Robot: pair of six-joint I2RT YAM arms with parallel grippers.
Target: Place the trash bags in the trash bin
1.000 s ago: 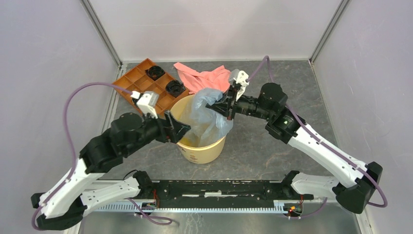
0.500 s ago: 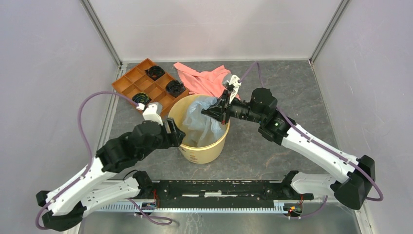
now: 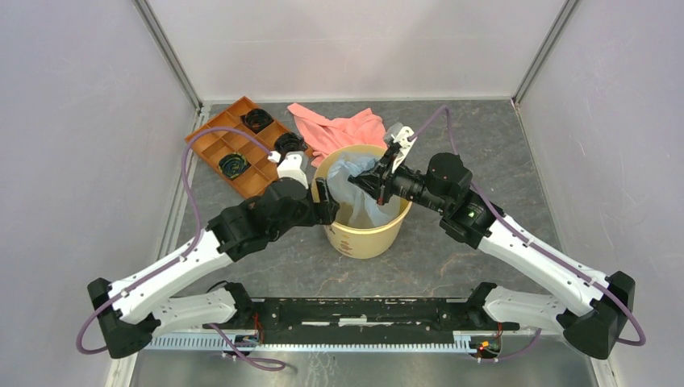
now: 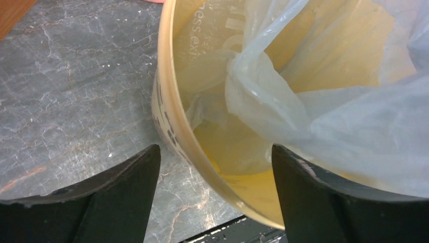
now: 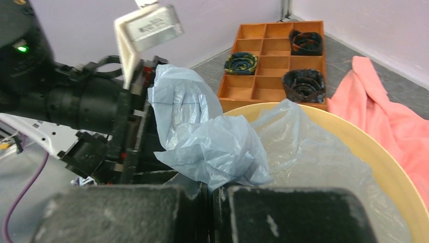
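Observation:
The tan-yellow trash bin [image 3: 367, 239] stands mid-table. The pale blue trash bag [image 3: 360, 193] hangs down inside it, also seen in the left wrist view [image 4: 283, 106] and the right wrist view [image 5: 212, 136]. My right gripper [image 3: 379, 182] is shut on the bag's bunched top [image 5: 222, 167] above the middle of the bin's opening. My left gripper [image 3: 323, 203] is open, its jaws on either side of the bin's left rim [image 4: 169, 101], one finger [image 4: 126, 197] outside, the other [image 4: 324, 197] inside near the bag.
An orange-brown compartment tray [image 3: 234, 145] with dark rolls lies at back left, also in the right wrist view [image 5: 275, 55]. A salmon-pink cloth [image 3: 339, 129] lies behind the bin, showing in the right wrist view [image 5: 389, 101]. Walls enclose the table.
The bin has shifted right. My left gripper moved right to straddle its rim. My right gripper stays shut on the bag, which now hangs deeper in the bin.

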